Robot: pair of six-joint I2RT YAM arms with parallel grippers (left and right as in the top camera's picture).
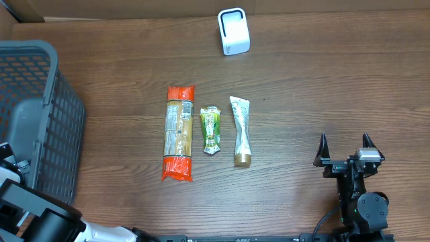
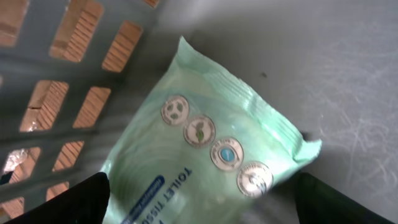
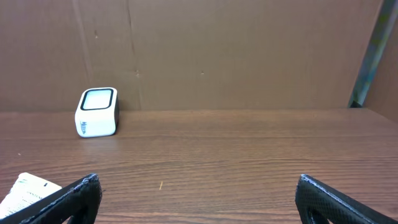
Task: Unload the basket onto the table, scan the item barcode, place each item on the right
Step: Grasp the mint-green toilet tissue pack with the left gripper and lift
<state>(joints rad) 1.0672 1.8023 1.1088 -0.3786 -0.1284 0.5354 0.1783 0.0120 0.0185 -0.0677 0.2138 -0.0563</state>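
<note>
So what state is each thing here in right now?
basket: upright.
tissue pack: lying inside basket.
scanner: upright.
pasta pack: lying flat.
green sachet: lying flat.
tube: lying flat, cap on.
left gripper: open, over tissue pack.
right gripper: open, empty.

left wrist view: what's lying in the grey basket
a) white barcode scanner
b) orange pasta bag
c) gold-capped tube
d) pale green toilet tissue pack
d, the only thing on the grey basket floor in this view is a pale green pack, printed with "toilet tissue" and a row of four round badges.
</note>
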